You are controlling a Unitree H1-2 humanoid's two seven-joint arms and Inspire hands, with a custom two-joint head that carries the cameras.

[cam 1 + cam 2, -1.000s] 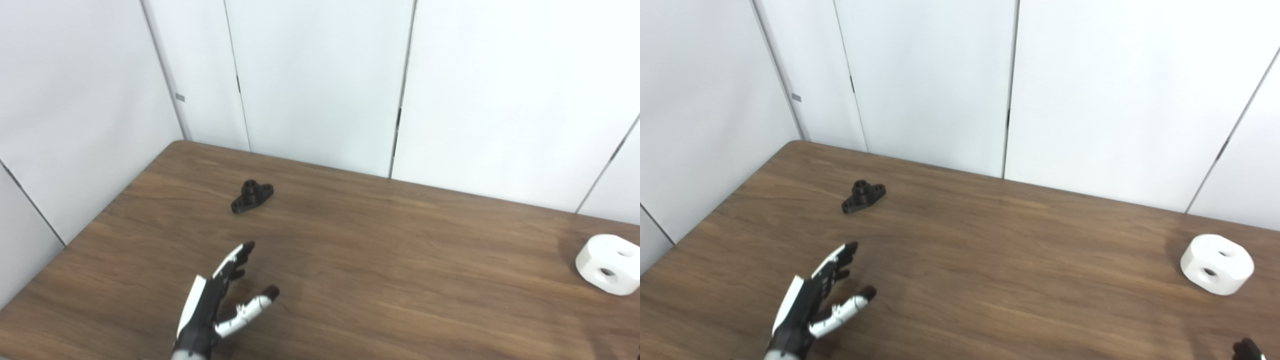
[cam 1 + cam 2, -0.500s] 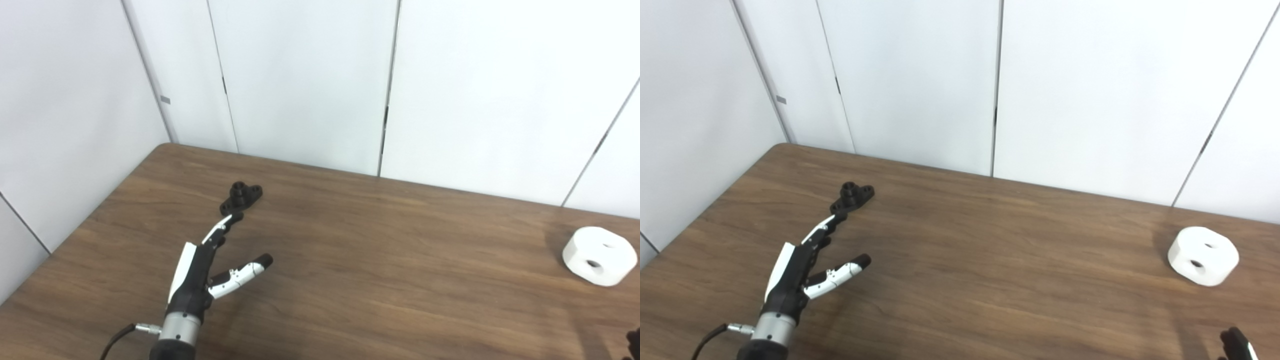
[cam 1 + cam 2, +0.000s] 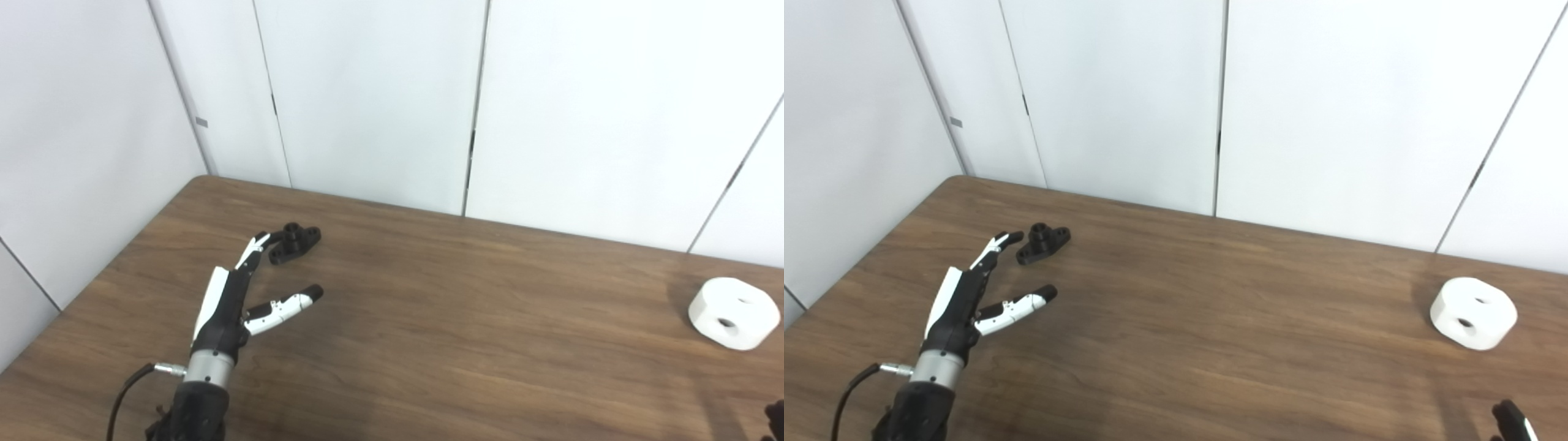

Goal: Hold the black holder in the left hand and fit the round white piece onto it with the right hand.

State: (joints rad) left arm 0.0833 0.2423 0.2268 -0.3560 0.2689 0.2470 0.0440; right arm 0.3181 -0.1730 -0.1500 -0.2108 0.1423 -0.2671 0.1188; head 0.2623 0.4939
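The right hand [image 3: 1513, 425] barely shows; I can't tell its state. The left hand [image 3: 229, 300] is spread, empty, fingertips just beside the holder [image 3: 294, 242], which looks light, rigid; grip its flanges. The white piece [image 3: 734, 312] lies far right.

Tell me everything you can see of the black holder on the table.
The black holder is a small matte part, plastic by its look: a flat elongated base with a hole near each end and a short hollow round boss rising at its middle. It lies flat on the brown wooden table, near the far left corner. The left hand, open, reaches beside it; contact cannot be told.
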